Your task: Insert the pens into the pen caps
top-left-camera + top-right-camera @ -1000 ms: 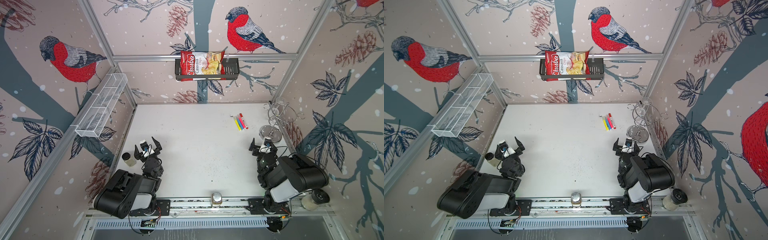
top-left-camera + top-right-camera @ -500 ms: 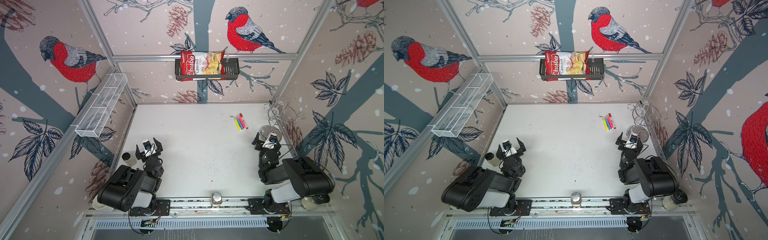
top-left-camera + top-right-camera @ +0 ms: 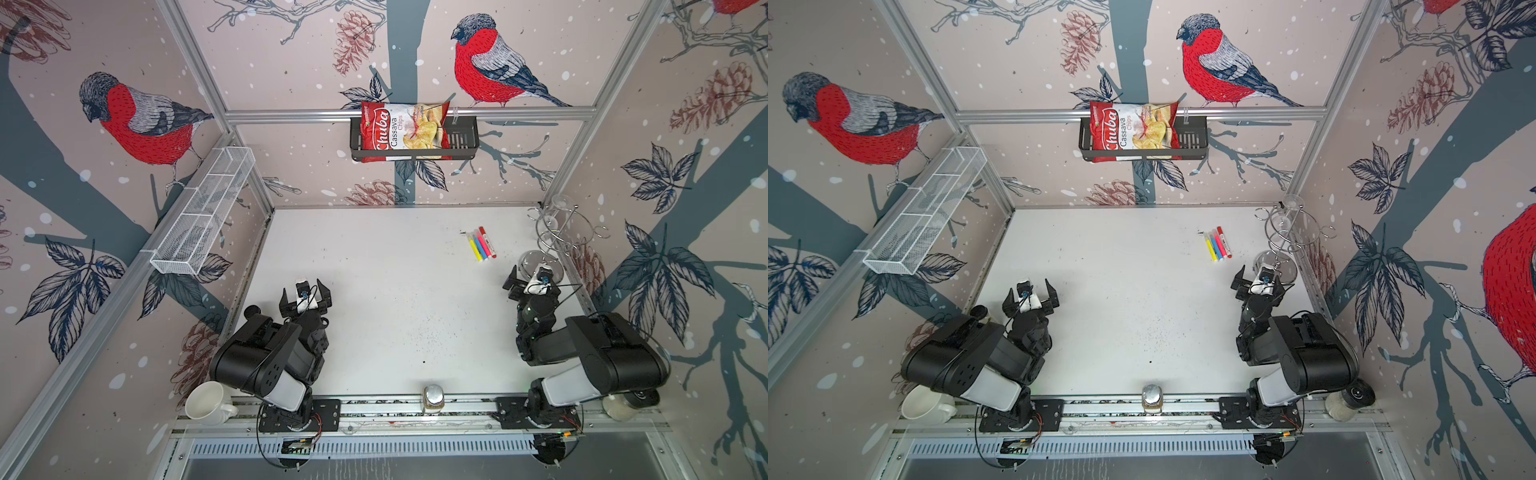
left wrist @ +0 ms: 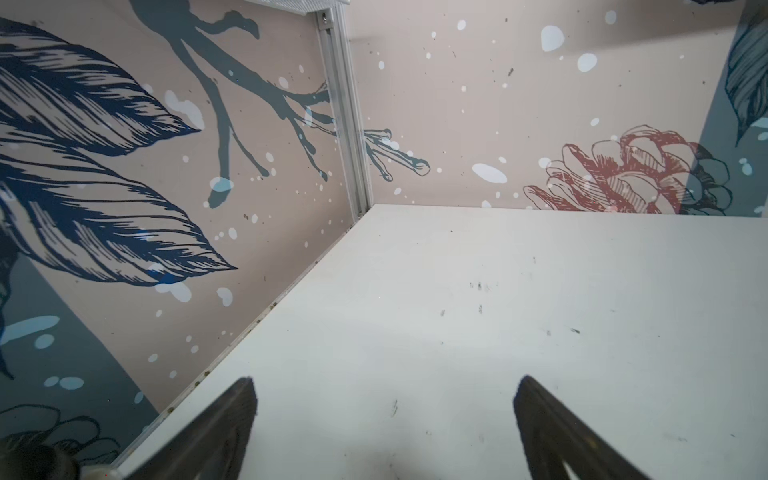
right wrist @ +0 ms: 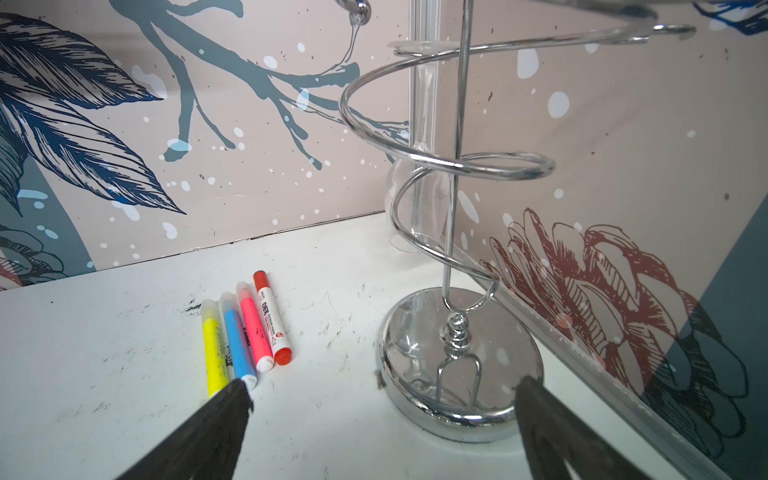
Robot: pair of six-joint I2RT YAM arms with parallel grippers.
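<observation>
Four pens lie side by side at the back right of the white table [image 3: 374, 291]: yellow [image 5: 214, 353], blue [image 5: 237, 345], pink [image 5: 254, 328] and a white one with black print [image 5: 272, 320]. They also show in both top views [image 3: 481, 244] [image 3: 1217, 245]. The pen caps sit at the pens' far ends: a red one [image 5: 260, 279] on the white pen, translucent ones [image 5: 227, 300] on the others. My right gripper [image 5: 382, 382] [image 3: 534, 279] is open and holds nothing, just short of the pens. My left gripper [image 4: 384, 380] [image 3: 304, 289] is open over bare table at the left.
A chrome spiral stand [image 3: 552, 237] with a round base [image 5: 457, 365] and a glass stands close by my right gripper, against the right wall. A chips bag [image 3: 405, 133] hangs in a black basket at the back. A white mug [image 3: 208, 401] and a jar [image 3: 433, 397] stand at the front rail.
My right arm has barely moved, its gripper staying close to the pens and the stand's base. The left arm has shifted a little forward. Both grippers stayed open.
</observation>
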